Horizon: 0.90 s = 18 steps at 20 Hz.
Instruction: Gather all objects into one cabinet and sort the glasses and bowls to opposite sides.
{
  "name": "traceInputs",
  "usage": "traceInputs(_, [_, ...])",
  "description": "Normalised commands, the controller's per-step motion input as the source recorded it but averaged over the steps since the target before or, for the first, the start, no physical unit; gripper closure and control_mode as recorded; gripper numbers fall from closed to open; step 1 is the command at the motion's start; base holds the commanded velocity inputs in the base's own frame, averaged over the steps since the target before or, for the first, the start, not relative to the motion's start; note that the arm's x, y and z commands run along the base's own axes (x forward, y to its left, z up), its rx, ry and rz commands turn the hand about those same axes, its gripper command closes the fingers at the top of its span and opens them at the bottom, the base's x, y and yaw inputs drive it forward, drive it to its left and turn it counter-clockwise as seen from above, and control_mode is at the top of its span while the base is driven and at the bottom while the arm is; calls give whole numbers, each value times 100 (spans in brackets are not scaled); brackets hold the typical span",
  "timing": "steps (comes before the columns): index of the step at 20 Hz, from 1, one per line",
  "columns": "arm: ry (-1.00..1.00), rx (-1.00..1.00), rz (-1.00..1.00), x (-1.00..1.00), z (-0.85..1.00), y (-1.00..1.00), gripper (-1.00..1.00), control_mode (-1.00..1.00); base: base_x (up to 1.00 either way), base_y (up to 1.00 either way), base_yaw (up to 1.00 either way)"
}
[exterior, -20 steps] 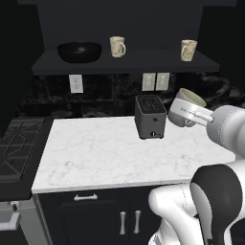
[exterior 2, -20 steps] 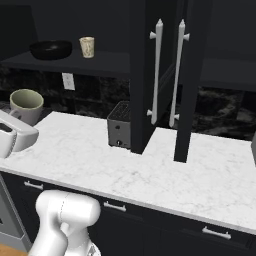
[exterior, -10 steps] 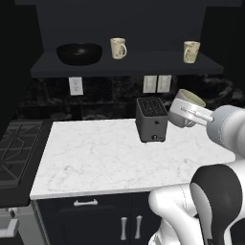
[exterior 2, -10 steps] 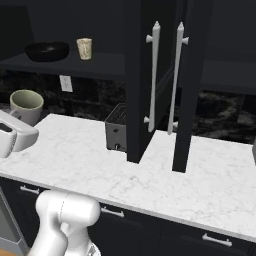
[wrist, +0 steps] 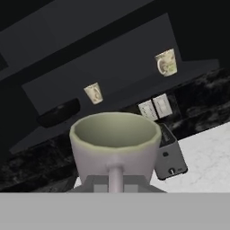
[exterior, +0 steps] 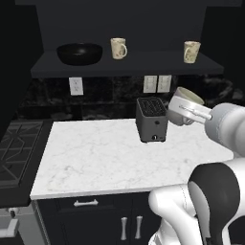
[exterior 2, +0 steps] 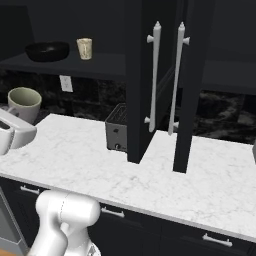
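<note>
Mug [exterior: 184,103] in the gripper [exterior: 178,111], clamped at its handle side, hangs tilted above the marble counter [exterior: 105,158], just right of the dark toaster [exterior: 151,119] and below the cabinet shelf [exterior: 129,63]. On that shelf a black bowl [exterior: 80,53] sits at the left end with a second mug [exterior: 117,48] just beside it, while a third mug [exterior: 191,51] stands well apart toward the right end. Seen from the hand, the held mug [wrist: 115,146] faces the shelf, rim open upward.
</note>
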Motion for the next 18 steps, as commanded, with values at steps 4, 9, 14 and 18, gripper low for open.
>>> traceInputs(4, [-1,0,-1,0,48,0,100,-100,0,0,0])
traceInputs(9, [0,0,-12,14,43,-7,100,-100,0,0,0])
traceInputs(14, [6,-5,-27,77,22,-45,100,-100,0,0,0])
traceInputs(18, [11,-5,-17,60,20,-17,100,-100,0,0,0])
